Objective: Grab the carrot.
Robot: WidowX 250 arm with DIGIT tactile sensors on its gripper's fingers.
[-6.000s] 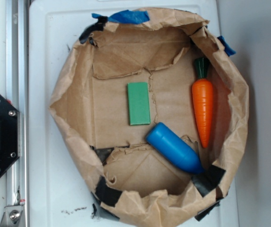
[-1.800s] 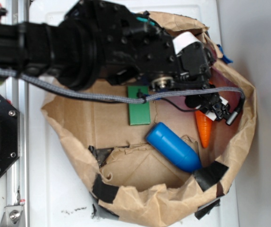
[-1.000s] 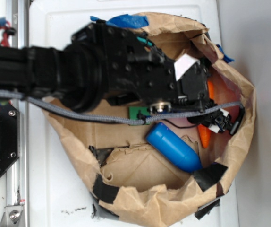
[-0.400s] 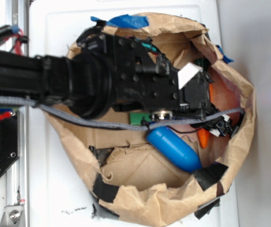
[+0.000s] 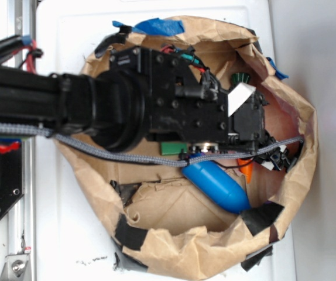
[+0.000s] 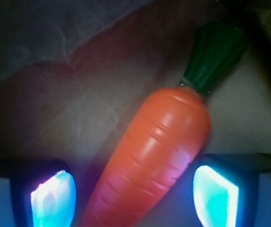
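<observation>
The gripper (image 6: 134, 191) has dropped lower into the paper bag (image 5: 300, 175), now straddling the carrot (image 6: 159, 151). Its jaws stand wide apart, holding nothing yet; closing looks like the next move.

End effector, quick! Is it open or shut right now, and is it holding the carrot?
End effector: open, a finger on each side of the carrot, not holding it yet.

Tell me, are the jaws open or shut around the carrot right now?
Open. In the wrist view the gripper has one glowing pad on each side of the carrot, with visible gaps between pads and carrot.
</observation>
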